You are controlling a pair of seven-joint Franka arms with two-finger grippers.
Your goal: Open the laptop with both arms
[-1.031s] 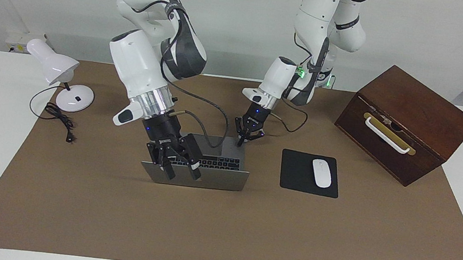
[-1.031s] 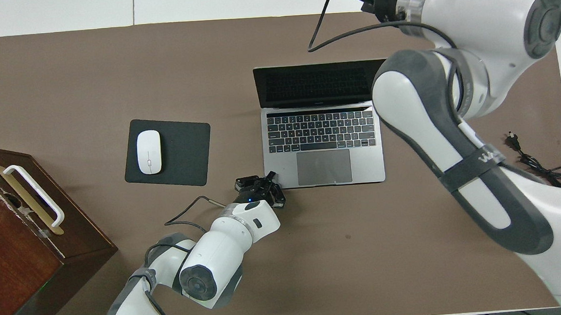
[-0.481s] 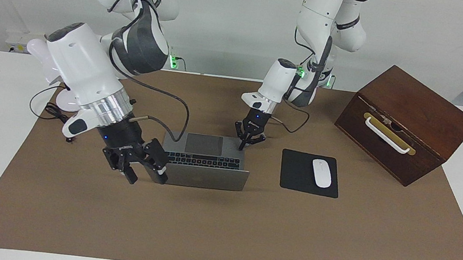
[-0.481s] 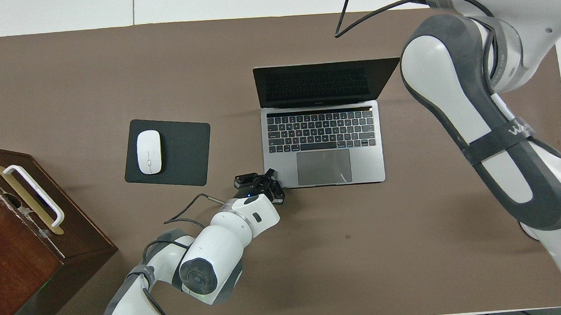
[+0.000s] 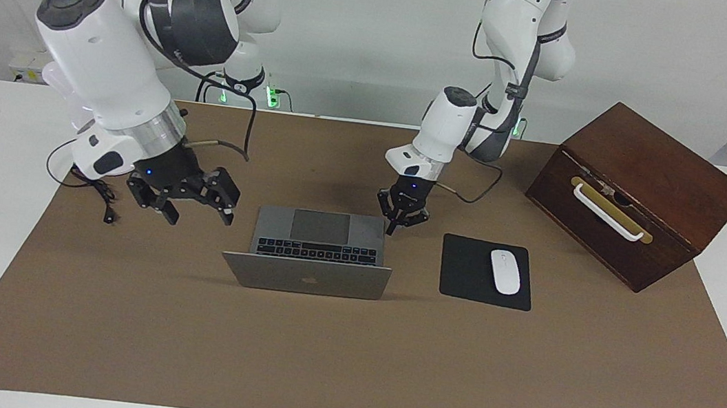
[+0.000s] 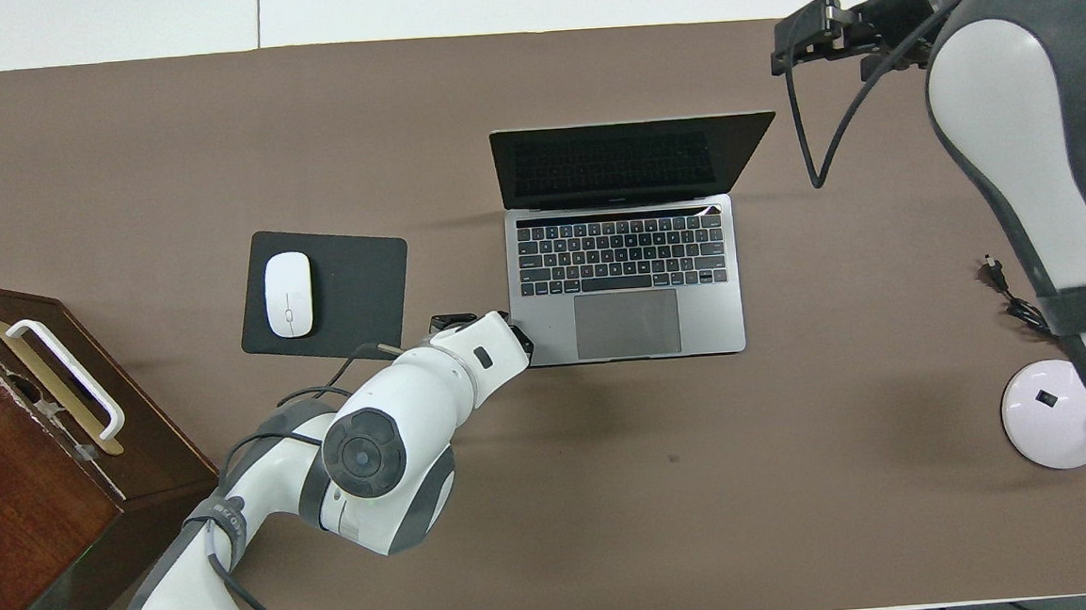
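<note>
The silver laptop (image 5: pixel 320 235) stands open in the middle of the brown mat, its lid (image 5: pixel 306 275) with the dark logo upright, and its black keys and grey trackpad (image 6: pixel 627 323) show. My right gripper (image 5: pixel 199 211) is open and empty, up in the air over the mat beside the laptop toward the right arm's end; it also shows in the overhead view (image 6: pixel 820 48). My left gripper (image 5: pixel 401 222) is low at the corner of the laptop's base nearest the robots, toward the mouse pad. In the overhead view its wrist (image 6: pixel 484 346) hides it.
A black mouse pad (image 5: pixel 466 272) with a white mouse (image 5: pixel 505 271) lies beside the laptop toward the left arm's end. A brown wooden box (image 5: pixel 636 189) with a white handle stands past it. A white lamp base (image 6: pixel 1049 415) and its cord (image 5: pixel 95 188) lie at the right arm's end.
My right gripper has left the laptop's lid and swung away toward the right arm's end. The lid stays open. My left gripper has shifted a little toward the mouse pad.
</note>
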